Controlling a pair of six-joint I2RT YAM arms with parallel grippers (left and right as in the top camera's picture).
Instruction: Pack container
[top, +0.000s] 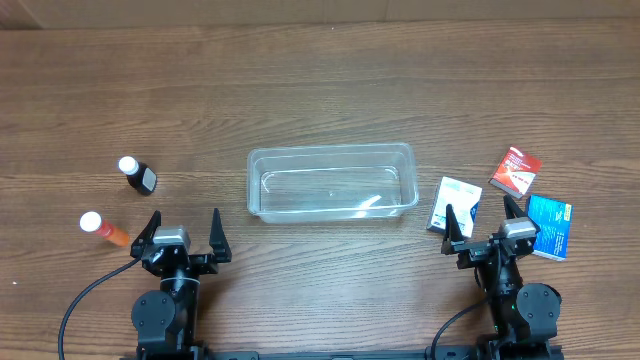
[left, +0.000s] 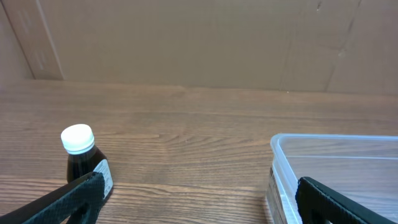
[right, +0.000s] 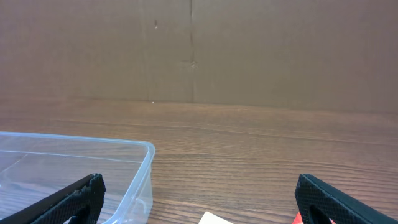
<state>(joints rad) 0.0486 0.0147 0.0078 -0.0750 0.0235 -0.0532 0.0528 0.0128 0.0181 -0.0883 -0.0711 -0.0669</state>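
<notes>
The clear plastic container (top: 331, 181) sits empty at the table's middle; its corner shows in the left wrist view (left: 336, 162) and in the right wrist view (right: 81, 168). A dark bottle with a white cap (top: 138, 175) (left: 84, 158) and an orange bottle with a white cap (top: 103, 229) stand at the left. A white-blue box (top: 455, 206), a red box (top: 515, 170) and a blue box (top: 549, 226) lie at the right. My left gripper (top: 186, 235) (left: 199, 205) is open and empty near the front edge. My right gripper (top: 484, 225) (right: 199, 205) is open and empty, just in front of the boxes.
A brown cardboard wall (left: 199, 43) stands behind the wooden table (top: 320, 90). Black cables (top: 80, 300) run from both arm bases at the front edge.
</notes>
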